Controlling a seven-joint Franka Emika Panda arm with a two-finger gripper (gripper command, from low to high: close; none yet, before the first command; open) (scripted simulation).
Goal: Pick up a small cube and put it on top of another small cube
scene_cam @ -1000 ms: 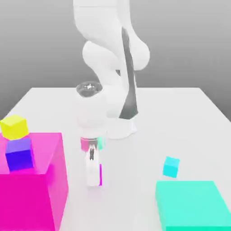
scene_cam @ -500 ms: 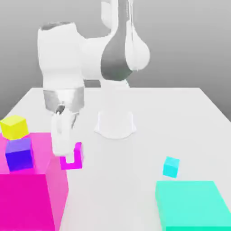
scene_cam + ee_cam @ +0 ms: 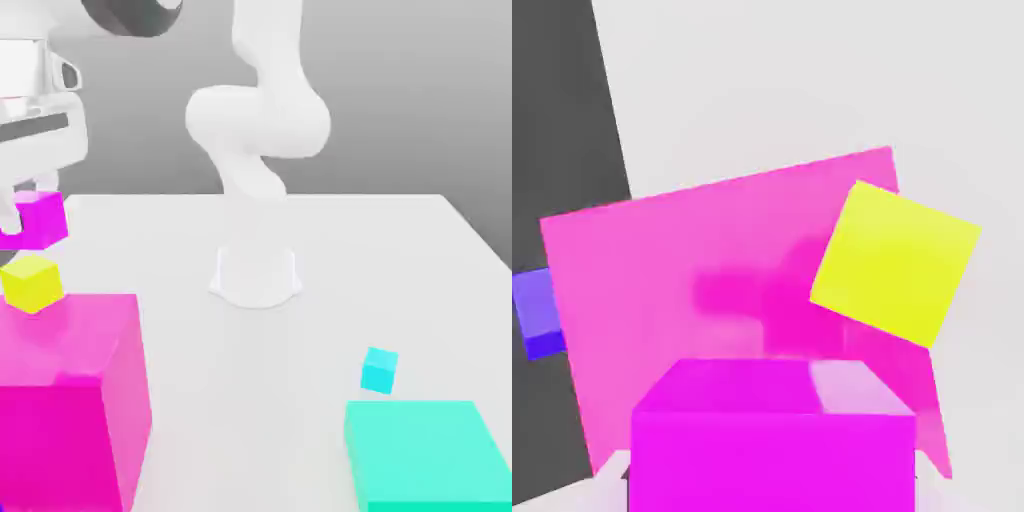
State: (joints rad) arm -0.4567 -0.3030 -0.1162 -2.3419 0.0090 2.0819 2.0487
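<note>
Magenta cube [image 3: 40, 219] hangs at the far left edge of the exterior view, above the bench [image 3: 330, 290], pinched in the pincer [image 3: 22, 222], whose fingers are drawn in close on its sides. Just below it in that view sits the yellow cube [image 3: 32, 283], on the back part of the big magenta block [image 3: 70, 395] that fills the lower left of the picture. The hand view has the held cube low in the frame and the yellow cube to its upper right, turned at an angle on the block's top, so the two are not lined up one over the other. That offset is the main risk: a drop from here would likely land the magenta cube on the block beside the yellow one, or catch only an edge and tip off. Because the yellow cube sits skewed to the held cube, the faces may not meet squarely, and a hard descent could shove the yellow one along the block. A blue-purple cube [image 3: 537, 312] shows past the block's edge in the hand view, well aside.
</note>
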